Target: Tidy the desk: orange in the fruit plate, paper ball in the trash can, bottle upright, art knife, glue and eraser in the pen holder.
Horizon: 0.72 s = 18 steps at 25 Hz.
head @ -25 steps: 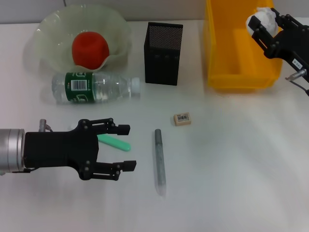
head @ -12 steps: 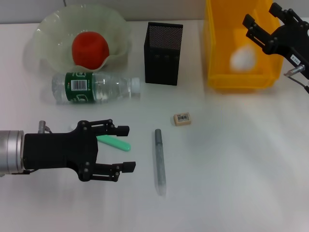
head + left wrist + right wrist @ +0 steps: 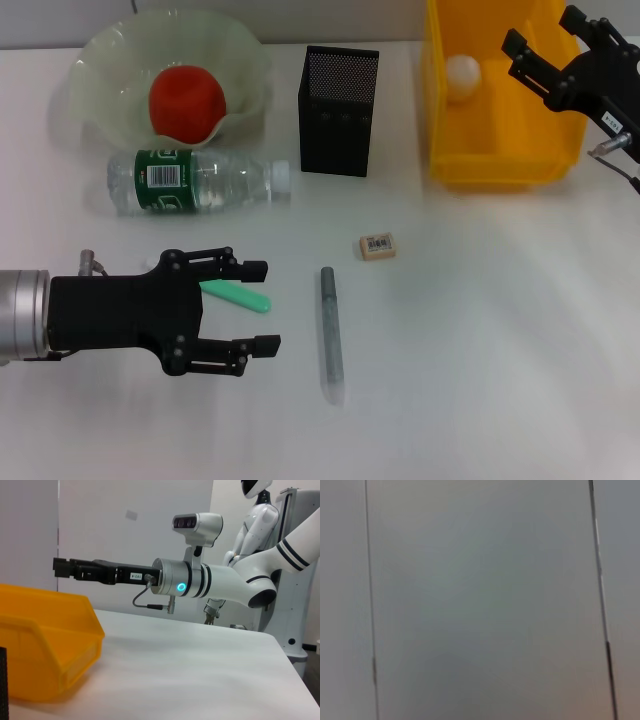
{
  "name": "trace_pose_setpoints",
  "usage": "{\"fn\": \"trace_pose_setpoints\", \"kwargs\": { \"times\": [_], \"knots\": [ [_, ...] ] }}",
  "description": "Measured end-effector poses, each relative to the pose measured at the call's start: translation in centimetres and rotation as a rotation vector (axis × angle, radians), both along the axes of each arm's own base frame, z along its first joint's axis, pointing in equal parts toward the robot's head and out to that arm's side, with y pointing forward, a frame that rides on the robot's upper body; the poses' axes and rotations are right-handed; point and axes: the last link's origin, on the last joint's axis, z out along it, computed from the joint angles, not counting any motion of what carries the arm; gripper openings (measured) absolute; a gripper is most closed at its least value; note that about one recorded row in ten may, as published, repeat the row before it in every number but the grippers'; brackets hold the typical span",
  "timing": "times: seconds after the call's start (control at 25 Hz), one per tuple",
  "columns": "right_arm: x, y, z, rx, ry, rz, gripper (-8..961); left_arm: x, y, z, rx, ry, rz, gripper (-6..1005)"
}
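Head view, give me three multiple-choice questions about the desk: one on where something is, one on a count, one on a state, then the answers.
1. Where is the paper ball?
A. inside the yellow trash can
B. in the fruit plate
C. beside the eraser

2. How many items lie loose on the desk between the bottle and the near edge?
A. one
B. three
C. five

3. How is the bottle?
A. upright
B. lying on its side
C. held by a gripper

Answers:
1 A, the white wad sits against the bin's inner wall.
2 B, the eraser, a grey pen-like stick and a green tool.
3 B, its cap points toward the pen holder; the left gripper and right gripper are both open and empty.
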Motion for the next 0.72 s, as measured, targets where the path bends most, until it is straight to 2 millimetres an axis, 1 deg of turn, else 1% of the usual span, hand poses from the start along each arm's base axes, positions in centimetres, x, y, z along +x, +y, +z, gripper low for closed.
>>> {"fn": "trace_pose_setpoints", "kwargs": {
  "times": [0.08, 0.12, 0.16, 0.24, 0.28, 0.32, 0.36, 0.4, 0.44, 0.48, 0.52, 0.56, 0.64, 0.68, 0.72],
  "knots": [
    [-0.2, -0.3, 0.1, -0.008, 0.027, 0.02, 827, 0.0, 0.0, 0.1, -0.001, 0.001, 0.002, 813],
    [-0.6, -0.9, 0.3, -0.024, 0.072, 0.051, 827, -0.1, 0.0, 0.1, 0.0, 0.002, 0.003, 813],
    [-0.6, -0.9, 0.3, -0.024, 0.072, 0.051, 827, -0.1, 0.0, 0.1, 0.0, 0.002, 0.003, 813],
    [-0.7, -1.6, 0.6, -0.049, 0.122, 0.081, 827, -0.1, 0.0, 0.1, 0.0, 0.002, 0.003, 813],
    [-0.7, -2.2, 0.8, -0.074, 0.149, 0.099, 827, -0.1, 0.0, 0.1, 0.0, 0.003, 0.003, 813],
    [-0.9, -3.0, 1.0, -0.138, 0.182, 0.131, 827, -0.1, 0.0, 0.1, -0.001, 0.003, 0.003, 813],
    [-0.9, -3.0, 1.0, -0.138, 0.182, 0.131, 827, -0.1, 0.0, 0.1, -0.001, 0.003, 0.003, 813],
    [-0.9, -3.4, 1.0, -0.175, 0.191, 0.145, 826, -0.1, 0.1, 0.1, -0.001, 0.003, 0.005, 813],
    [-1.1, -4.5, 1.1, -0.275, 0.193, 0.188, 826, -0.1, 0.1, 0.1, -0.002, 0.003, 0.005, 813],
    [-1.1, -4.5, 1.1, -0.275, 0.193, 0.188, 826, -0.1, 0.1, 0.1, -0.002, 0.003, 0.005, 813],
    [-1.4, -5.5, 1.0, -0.367, 0.168, 0.235, 826, -0.1, 0.1, 0.2, -0.003, 0.005, 0.009, 813],
    [-1.4, -5.5, 1.0, -0.367, 0.168, 0.235, 826, -0.1, 0.1, 0.2, -0.003, 0.005, 0.009, 813],
    [-1.6, -6.7, 0.7, -0.503, 0.101, 0.29, 826, -0.1, 0.2, 0.3, -0.005, 0.007, 0.01, 813],
    [-1.6, -6.7, 0.7, -0.503, 0.101, 0.29, 826, -0.1, 0.2, 0.3, -0.005, 0.009, 0.009, 813],
    [-1.4, -7.2, 0.5, -0.563, 0.057, 0.301, 826, -0.1, 0.2, 0.3, -0.006, 0.011, 0.008, 813]
  ]
}}
